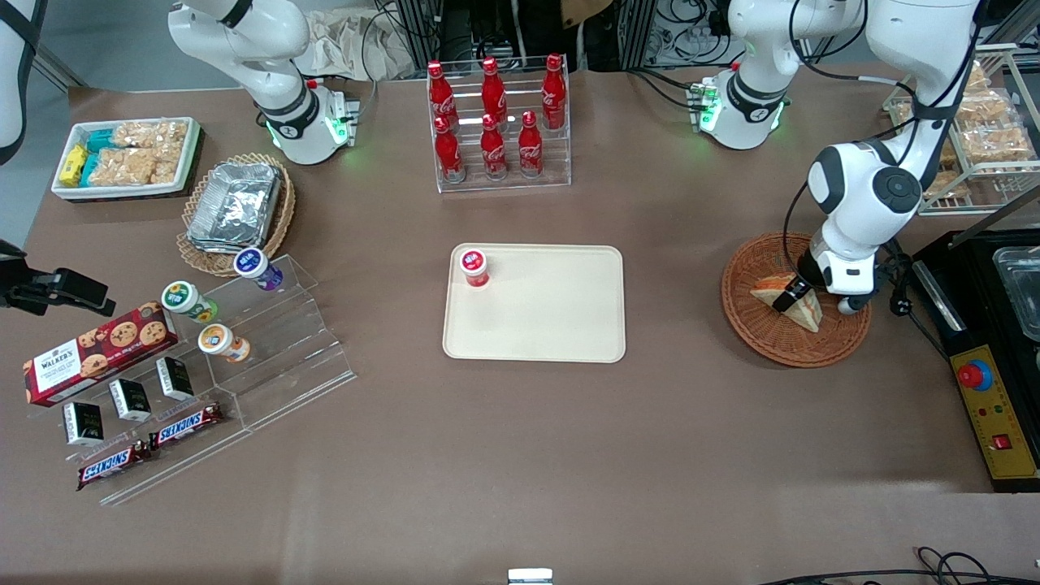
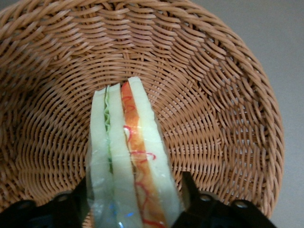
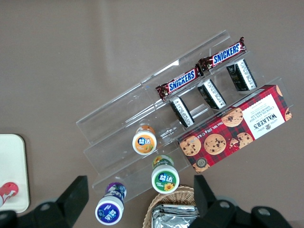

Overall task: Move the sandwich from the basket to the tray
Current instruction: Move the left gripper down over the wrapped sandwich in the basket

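Observation:
The sandwich (image 1: 809, 312), a cream wedge in clear wrap with orange and green filling layers, lies in the round reddish-brown basket (image 1: 751, 329) toward the working arm's end of the table. My gripper (image 1: 791, 297) is down in the basket, shut on the sandwich. In the left wrist view the sandwich (image 2: 128, 142) stands on its edge between the two black fingers (image 2: 190, 199), which press its wrapped sides, with my gripper (image 2: 133, 204) low over the basket's woven floor (image 2: 213, 95). The cream tray (image 1: 552, 325) lies flat at the table's middle.
A small red-capped jar (image 1: 474, 266) stands on one corner of the tray. A clear rack of red cola bottles (image 1: 497, 122) stands farther from the front camera than the tray. A black and yellow control box (image 1: 995, 406) sits beside the basket.

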{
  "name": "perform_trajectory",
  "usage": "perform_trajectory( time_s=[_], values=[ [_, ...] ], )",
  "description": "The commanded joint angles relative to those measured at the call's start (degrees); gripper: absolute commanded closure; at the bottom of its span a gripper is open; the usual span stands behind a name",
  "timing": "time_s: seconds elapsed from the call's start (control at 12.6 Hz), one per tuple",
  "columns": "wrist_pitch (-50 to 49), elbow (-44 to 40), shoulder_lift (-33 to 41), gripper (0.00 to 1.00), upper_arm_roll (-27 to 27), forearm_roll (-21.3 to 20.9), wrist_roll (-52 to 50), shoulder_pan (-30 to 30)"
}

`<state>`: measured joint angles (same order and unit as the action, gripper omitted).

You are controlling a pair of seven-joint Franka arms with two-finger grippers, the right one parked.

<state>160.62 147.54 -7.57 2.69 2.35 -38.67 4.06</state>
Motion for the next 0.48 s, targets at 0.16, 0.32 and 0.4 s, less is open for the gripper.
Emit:
perform_trajectory(
  time_s=[0.16, 0.32, 0.4],
  values=[
    [-1.26, -0.58, 2.29, 1.0, 2.76, 0.2, -3.95, -0.11],
    [-6.6, -2.33, 5.01, 1.0, 2.94, -0.59, -3.87, -0.11],
    [-12.11, -4.17, 7.46, 1.0, 3.2, -0.77, -3.43, -0.11]
  ],
)
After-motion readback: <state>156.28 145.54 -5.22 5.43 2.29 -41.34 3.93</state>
